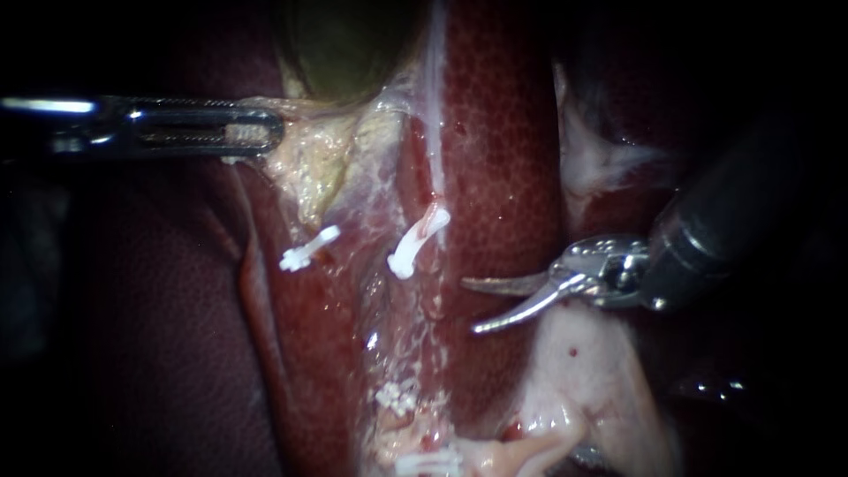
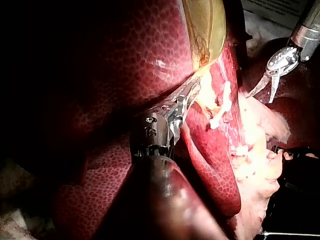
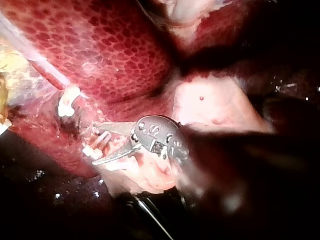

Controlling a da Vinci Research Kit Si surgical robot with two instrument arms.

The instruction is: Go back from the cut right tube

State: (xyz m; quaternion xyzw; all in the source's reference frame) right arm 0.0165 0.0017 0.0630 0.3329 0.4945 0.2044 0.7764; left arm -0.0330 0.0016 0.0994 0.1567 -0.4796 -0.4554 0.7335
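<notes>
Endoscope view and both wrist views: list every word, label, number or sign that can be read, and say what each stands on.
No readable text in any view.
Clips: plain white, no print.
Liver and gallbladder: no label or sign.
Left instrument and right instrument: no legible wording.
Pale sheet behind the right instrument, left wrist view: too blurred to tell whether it is printed.

The light falls as a narrow pool on the liver [image 1: 503, 177] and fades to black all round it in my endoscope view. From the left wrist camera I make out a pale sheet [image 2: 275, 7] beyond the liver, too blurred to identify, and whitish cloth [image 2: 12, 224] beside its shadowed flank. From the right wrist camera a dark wet surface [image 3: 45, 190] glints beneath the tissue.
</notes>
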